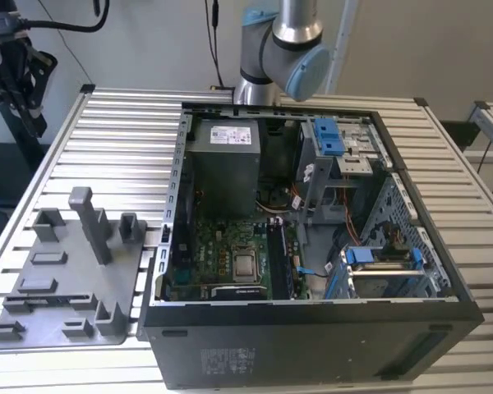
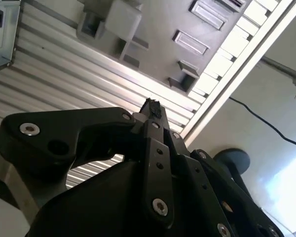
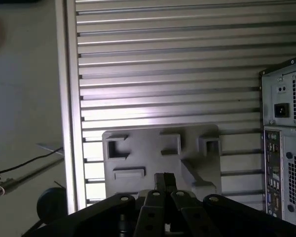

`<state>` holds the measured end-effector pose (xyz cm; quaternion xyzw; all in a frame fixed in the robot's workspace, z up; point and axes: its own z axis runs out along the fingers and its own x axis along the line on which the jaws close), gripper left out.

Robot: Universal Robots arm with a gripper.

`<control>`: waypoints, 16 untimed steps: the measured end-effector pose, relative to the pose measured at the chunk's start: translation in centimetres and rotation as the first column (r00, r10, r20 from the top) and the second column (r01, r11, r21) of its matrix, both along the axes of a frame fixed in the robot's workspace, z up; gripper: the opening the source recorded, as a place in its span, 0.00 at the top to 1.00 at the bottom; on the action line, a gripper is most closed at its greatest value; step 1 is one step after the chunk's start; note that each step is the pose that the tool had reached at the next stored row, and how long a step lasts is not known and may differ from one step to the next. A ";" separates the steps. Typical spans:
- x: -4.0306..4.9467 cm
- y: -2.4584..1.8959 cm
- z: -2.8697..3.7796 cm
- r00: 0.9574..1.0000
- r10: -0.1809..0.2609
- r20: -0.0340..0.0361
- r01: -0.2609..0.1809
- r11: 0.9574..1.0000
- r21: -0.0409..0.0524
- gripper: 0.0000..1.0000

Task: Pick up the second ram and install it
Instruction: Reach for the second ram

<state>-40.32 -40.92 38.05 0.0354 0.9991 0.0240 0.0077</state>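
The tool, its fingers pressed together on nothing, is hovering above the grey parts holder, probably to overlook it; where the second ram is lying, I cannot tell.

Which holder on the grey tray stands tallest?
The slim post towards the tray's far side; the other holders around it are low blocks.

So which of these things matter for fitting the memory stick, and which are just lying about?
For the job: gripper, motherboard, memory slots, grey tray.
Just there: power supply, blue drive latches, floor cable.
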 end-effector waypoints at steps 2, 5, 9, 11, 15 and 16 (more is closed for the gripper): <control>0.00 -0.55 -0.03 1.000 0.000 0.000 0.000 1.000 0.000 0.89; -0.01 -1.32 -0.08 1.000 0.000 0.000 0.000 1.000 0.000 0.89; -0.23 -2.24 -0.18 1.000 0.000 0.000 0.000 1.000 0.000 0.89; -0.33 -2.65 -0.22 1.000 0.000 0.000 0.000 1.000 0.000 0.89; -0.50 -3.48 -0.33 1.000 0.000 0.000 0.000 1.000 0.000 0.89; -0.54 -3.66 -0.35 1.000 0.000 0.000 0.000 1.000 0.000 0.89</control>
